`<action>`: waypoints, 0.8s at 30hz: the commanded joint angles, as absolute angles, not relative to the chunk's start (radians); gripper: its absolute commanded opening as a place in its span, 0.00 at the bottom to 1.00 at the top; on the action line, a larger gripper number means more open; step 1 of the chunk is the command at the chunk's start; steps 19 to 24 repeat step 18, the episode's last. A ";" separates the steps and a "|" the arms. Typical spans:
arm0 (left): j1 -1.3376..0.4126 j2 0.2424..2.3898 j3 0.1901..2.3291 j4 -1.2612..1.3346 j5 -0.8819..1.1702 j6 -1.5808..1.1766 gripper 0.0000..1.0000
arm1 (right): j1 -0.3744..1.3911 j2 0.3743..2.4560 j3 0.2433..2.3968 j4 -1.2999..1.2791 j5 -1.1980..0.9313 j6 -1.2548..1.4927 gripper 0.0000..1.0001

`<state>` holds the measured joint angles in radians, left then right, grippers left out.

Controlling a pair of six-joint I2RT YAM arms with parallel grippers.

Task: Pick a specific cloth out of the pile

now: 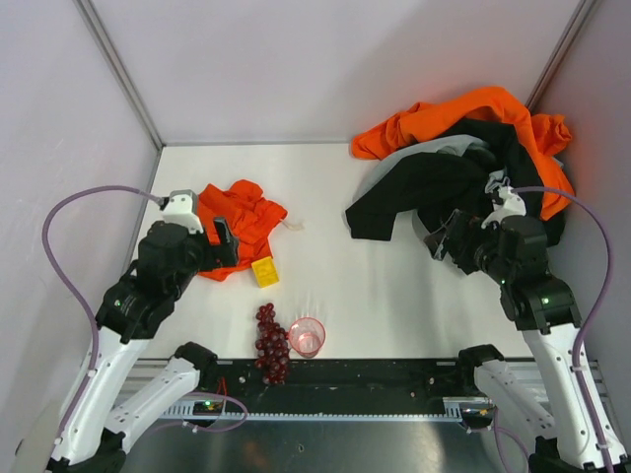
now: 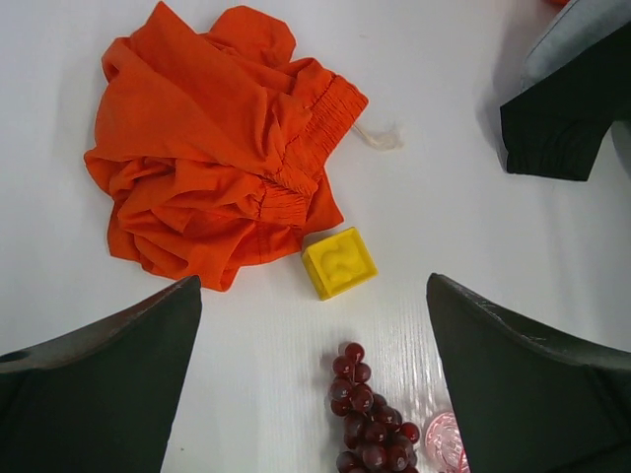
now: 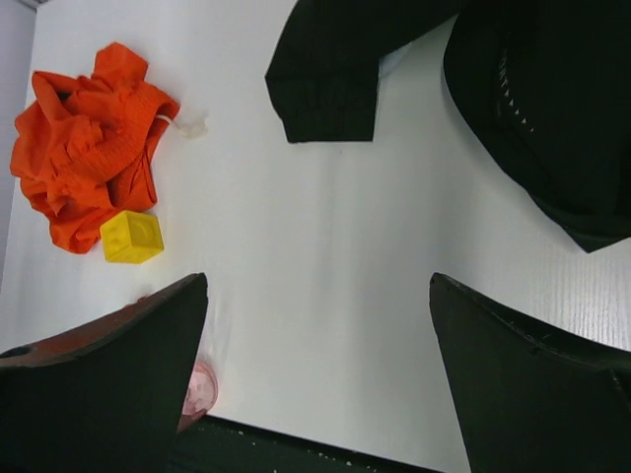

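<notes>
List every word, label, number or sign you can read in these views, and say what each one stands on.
No text can be read in any view.
On the yellow block: a raised mark on its top face, too blurred to read.
On the black garment: a faint row of pale marks, too small to read.
On the orange-red cloth: no print visible.

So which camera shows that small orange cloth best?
The left wrist view: the small orange cloth fills much of the frame, folds, gathered band and white cord plain. From above, the left gripper overlaps its edge; the right wrist view shows it small in a corner.
</notes>
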<state>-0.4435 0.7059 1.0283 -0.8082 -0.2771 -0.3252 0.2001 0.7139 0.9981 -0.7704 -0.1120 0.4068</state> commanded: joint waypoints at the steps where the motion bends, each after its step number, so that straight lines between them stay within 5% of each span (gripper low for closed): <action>1: -0.450 0.682 1.046 -0.806 -0.325 -0.286 1.00 | 0.205 0.671 1.002 -0.713 -0.048 0.393 0.99; 24: -0.449 0.650 1.019 -0.649 -0.345 -0.255 1.00 | 0.204 0.626 0.972 -0.622 -0.024 0.382 0.99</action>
